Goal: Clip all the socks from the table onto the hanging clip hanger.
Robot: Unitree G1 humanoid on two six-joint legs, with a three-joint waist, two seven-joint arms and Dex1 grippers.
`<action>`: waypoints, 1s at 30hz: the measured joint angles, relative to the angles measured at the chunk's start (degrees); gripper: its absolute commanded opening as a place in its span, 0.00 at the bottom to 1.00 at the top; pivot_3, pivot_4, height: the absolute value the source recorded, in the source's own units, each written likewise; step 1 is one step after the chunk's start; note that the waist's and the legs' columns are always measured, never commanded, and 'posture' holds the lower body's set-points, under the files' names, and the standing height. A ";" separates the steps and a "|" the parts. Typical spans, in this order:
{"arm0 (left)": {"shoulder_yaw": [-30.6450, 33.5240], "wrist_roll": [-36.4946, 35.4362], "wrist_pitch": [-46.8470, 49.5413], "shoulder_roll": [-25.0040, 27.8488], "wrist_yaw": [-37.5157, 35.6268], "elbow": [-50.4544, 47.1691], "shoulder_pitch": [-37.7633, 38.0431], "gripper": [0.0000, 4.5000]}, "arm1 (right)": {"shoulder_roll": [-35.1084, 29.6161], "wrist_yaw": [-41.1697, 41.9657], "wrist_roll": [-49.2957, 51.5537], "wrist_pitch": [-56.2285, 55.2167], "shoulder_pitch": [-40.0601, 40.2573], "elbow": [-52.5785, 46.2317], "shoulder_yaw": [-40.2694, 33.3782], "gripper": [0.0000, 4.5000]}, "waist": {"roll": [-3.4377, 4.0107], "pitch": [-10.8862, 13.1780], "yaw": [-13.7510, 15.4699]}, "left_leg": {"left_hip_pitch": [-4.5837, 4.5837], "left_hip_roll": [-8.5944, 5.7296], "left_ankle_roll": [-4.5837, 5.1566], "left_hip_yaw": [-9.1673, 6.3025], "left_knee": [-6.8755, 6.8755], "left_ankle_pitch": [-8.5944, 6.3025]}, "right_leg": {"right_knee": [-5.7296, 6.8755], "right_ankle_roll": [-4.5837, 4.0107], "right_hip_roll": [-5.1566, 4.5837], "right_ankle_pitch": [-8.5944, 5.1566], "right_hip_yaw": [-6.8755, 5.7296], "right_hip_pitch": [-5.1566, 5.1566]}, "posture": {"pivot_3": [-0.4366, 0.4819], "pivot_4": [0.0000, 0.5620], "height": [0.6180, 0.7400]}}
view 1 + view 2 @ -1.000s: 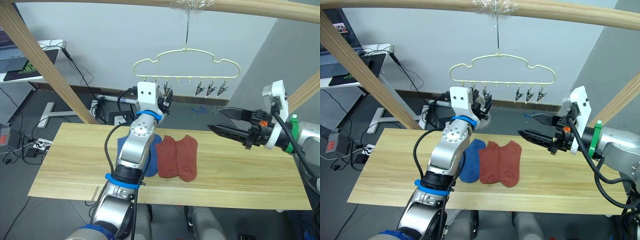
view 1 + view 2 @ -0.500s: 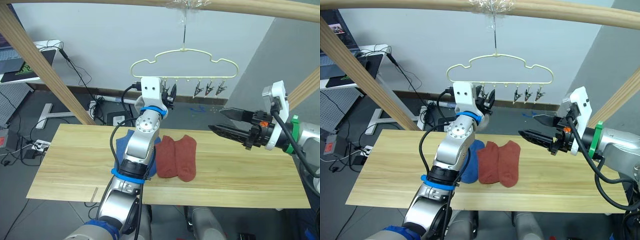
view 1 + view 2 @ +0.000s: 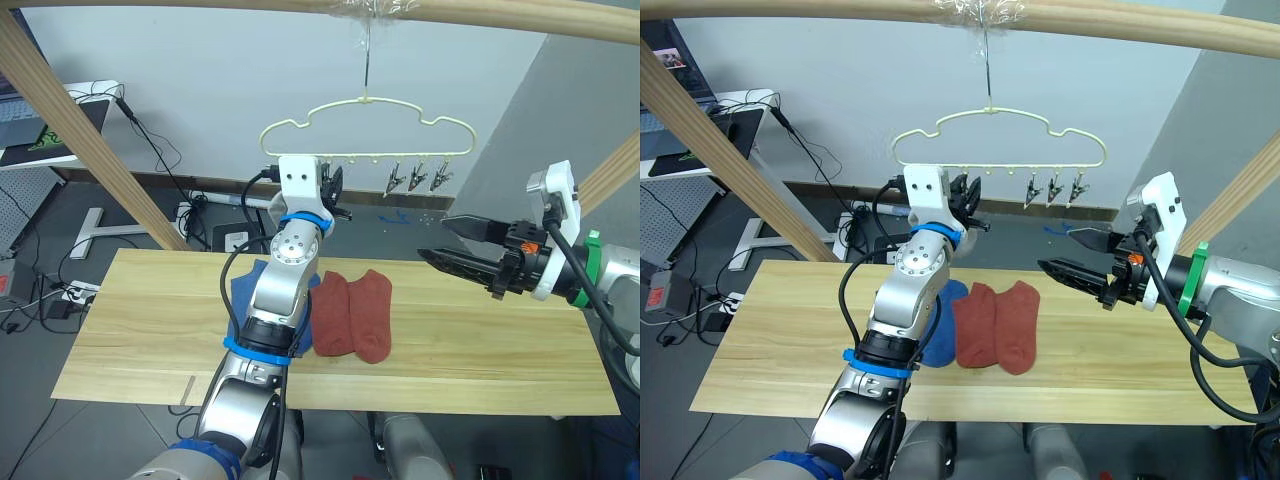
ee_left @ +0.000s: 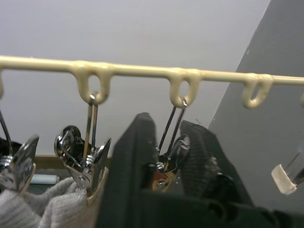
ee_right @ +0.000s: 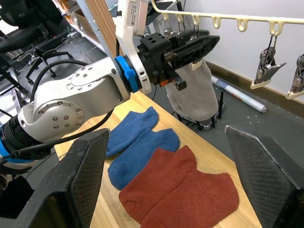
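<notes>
Left hand [image 5: 190, 45] is raised to the hanger [image 3: 368, 125], its fingers [image 4: 137, 156] pinched on a clip [image 4: 166, 161] on the bottom rail. Beside that clip, grey socks [image 5: 194, 92] hang (how many, I can't tell). My right hand [image 3: 455, 243] hovers over the desk's [image 3: 150, 320] right half, fingers wide apart and empty. Two blue socks [image 5: 137, 145] and two red socks [image 5: 183, 187] lie flat side by side mid-desk.
</notes>
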 measured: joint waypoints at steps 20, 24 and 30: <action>11.53 -19.76 20.86 3.73 -10.15 -10.09 -1.53 0.03 | 7.33 -12.04 -5.34 3.21 -6.87 2.03 16.27 1.00 | -0.06 0.41 -0.47 | 0.00 0.06 0.00 -0.02 -0.05 0.00 | 0.00 0.01 0.05 -0.01 -0.01 -0.06 | 0.35 0.54 1.00; 14.20 -25.20 28.23 5.48 -10.23 -11.73 -3.86 0.03 | 13.92 -18.64 -11.23 5.41 -8.11 5.55 21.32 1.00 | -0.03 0.59 -0.51 | -0.03 0.06 0.00 -0.02 -0.07 0.00 | -0.01 0.01 0.05 -0.01 0.00 -0.09 | 0.35 0.53 1.00; 15.95 -29.29 34.08 6.32 -9.95 -11.99 -5.98 0.03 | 21.68 -25.10 -22.59 8.02 -8.89 11.73 26.15 1.00 | -0.01 0.66 -0.46 | -0.06 0.07 -0.01 -0.03 -0.13 0.00 | -0.04 0.02 0.05 -0.01 -0.02 -0.14 | 0.37 0.53 1.00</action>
